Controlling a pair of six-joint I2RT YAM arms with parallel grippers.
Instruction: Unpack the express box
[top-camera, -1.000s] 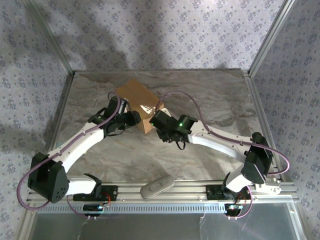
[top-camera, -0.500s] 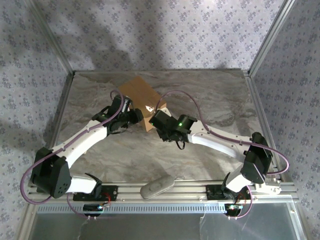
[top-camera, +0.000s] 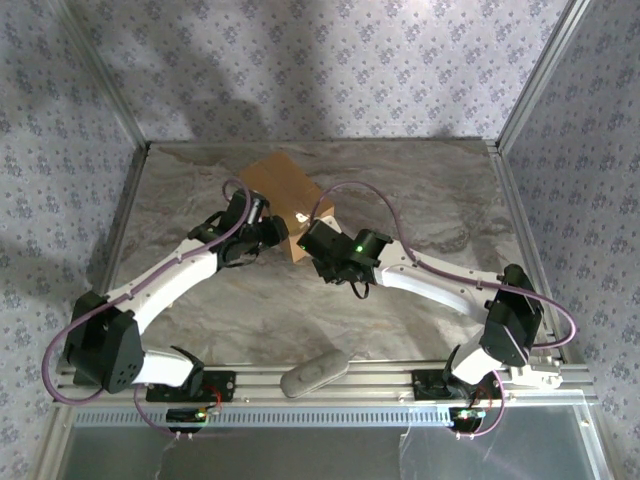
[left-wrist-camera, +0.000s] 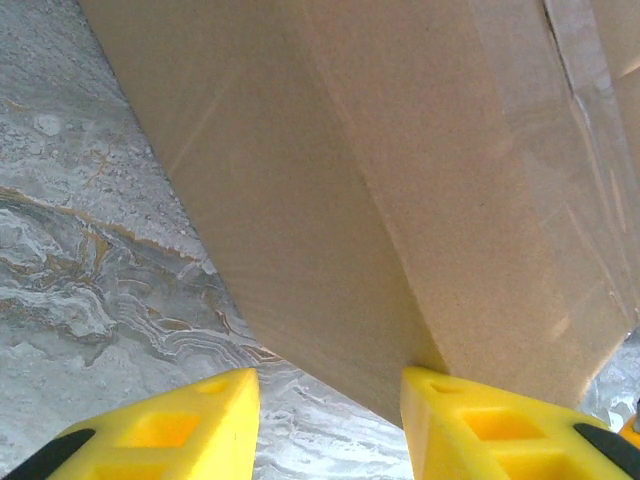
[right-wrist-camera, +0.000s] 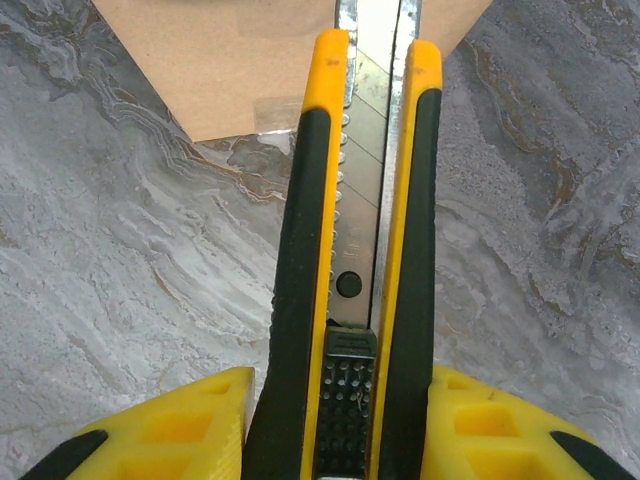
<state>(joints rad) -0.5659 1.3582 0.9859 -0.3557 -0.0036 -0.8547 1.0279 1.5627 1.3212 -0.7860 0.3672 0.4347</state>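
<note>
Toward the back of the desk (top-camera: 430, 205), left of its middle, sits the box (top-camera: 283, 188). It is turned cornerwise to the desk's edges, with one corner toward the back wall and its near corner between the two hands. The left hand (top-camera: 268, 236) is at the box's near-left face. In its wrist view the yellow fingers (left-wrist-camera: 160, 435) stand partly apart with bare desk in the gap. The box's bottom edge runs down to the inner tip of the right-side finger, touching it or nearly so, and nothing is clamped between them. The right hand (top-camera: 318, 238) is at the box's near-right face, closed on a knife (right-wrist-camera: 355, 250) with a yellow and black handle. Its blade is out and points at the box's edge, where clear tape (right-wrist-camera: 272, 108) wraps the corner. Whether the tip touches the cardboard cannot be told. Right of the box the desk lies open as far as its right edge. The stretch between the arms is open too, down to the near rail (top-camera: 390, 384), where a grey oblong thing (top-camera: 314, 371) lies.
</note>
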